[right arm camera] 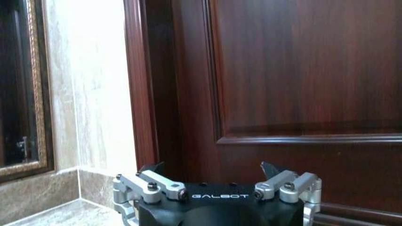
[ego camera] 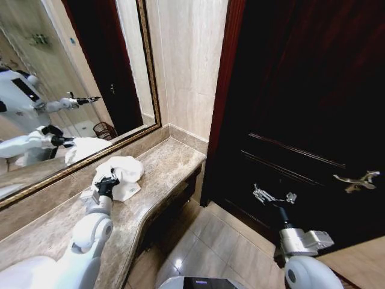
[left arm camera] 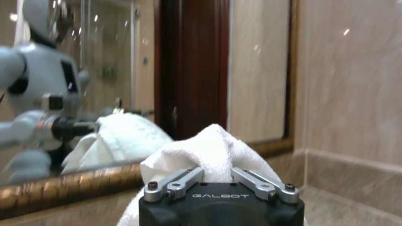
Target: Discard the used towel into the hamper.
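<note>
On marble counter (ego camera: 162, 165) beside mirror (ego camera: 72, 78), towel (ego camera: 123, 171)

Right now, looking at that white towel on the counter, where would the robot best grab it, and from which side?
Probably at the raised, bunched hump of the towel, coming from the counter's front edge, where the left hand already is. The folds stand up there, giving the fingers something to pinch; the flatter edges lie against the stone. The right hand hangs by the door.
</note>
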{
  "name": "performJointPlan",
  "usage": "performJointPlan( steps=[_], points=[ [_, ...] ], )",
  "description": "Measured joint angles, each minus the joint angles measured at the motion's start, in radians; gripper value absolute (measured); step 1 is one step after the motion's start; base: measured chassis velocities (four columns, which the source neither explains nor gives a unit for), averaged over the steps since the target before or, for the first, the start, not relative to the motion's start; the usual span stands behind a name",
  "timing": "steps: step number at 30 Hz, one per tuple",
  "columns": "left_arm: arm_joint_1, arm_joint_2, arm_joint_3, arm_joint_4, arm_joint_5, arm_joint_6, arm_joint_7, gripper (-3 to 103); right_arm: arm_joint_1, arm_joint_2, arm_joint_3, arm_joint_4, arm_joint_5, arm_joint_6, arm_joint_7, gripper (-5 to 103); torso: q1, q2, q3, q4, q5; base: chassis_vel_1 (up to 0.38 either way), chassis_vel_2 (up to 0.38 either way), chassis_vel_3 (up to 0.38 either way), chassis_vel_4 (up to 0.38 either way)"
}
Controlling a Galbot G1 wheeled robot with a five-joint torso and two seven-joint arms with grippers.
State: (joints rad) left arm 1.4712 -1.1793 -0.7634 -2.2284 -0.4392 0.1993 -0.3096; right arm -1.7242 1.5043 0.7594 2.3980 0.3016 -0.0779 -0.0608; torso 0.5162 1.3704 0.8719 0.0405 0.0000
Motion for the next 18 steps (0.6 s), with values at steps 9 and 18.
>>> performJointPlan(
  steps=[9,18],
  points=[
    [0.089,0.01,-0.035,-0.228,-0.03,0.01,0.035,2,0.015,-0.018,0.007,0.04,0.028,-0.055,0.022,100,0.0,0.0,0.0,0.0,0.0003,0.0,0.0,0.0,0.0],
    [0.15,0.017,-0.075,-0.28,-0.041,0.001,0.036,2,0.004,-0.031,0.03,0.059,0.046,-0.059,0.035,100,0.0,0.0,0.0,0.0,-0.0001,0.0,0.0,0.0,0.0]
  ],
)
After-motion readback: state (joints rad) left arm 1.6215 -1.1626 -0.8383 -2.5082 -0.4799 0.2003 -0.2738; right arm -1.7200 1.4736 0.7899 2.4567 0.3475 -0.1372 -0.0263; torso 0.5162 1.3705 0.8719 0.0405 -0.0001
